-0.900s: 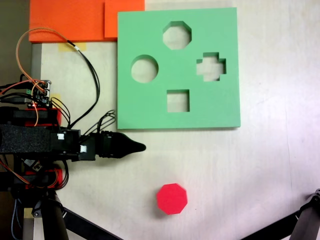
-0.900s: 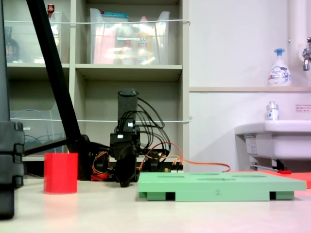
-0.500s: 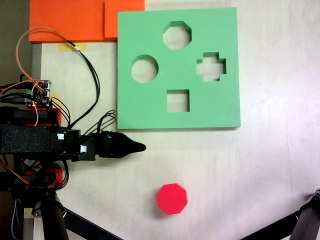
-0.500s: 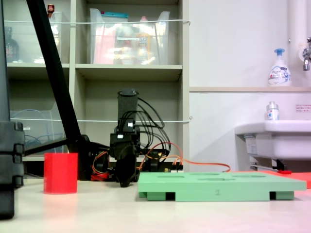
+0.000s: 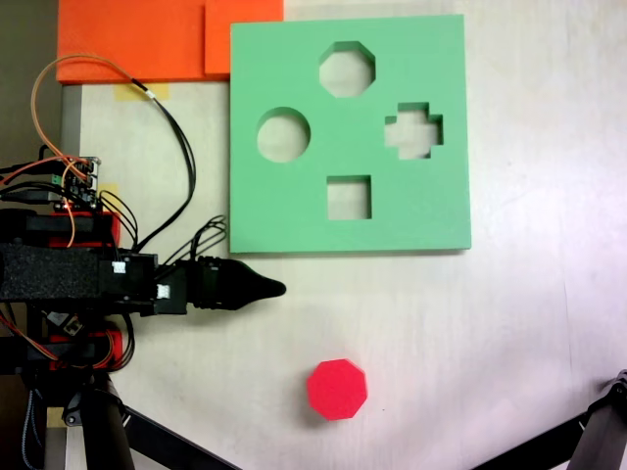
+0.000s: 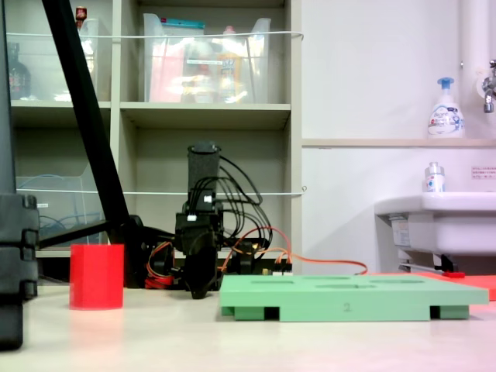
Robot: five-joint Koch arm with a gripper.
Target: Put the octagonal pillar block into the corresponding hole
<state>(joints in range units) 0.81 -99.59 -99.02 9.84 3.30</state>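
Pale bench (image 5: 509,323) with the green board (image 5: 294,211) and red block (image 5: 337,389) apart, shelves (image 6: 209,116) and sink (image 6: 434,217) behind, pincer (image 5: 277,288) empty, can't tell if it's closed.

Bare surface (image 5: 441,323) lies between the gripper (image 5: 279,289) and the red octagonal pillar block (image 5: 336,389). The green board (image 5: 294,220) lies just beside the gripper, on its far side. Nothing covers the eight-sided hole (image 5: 347,70).
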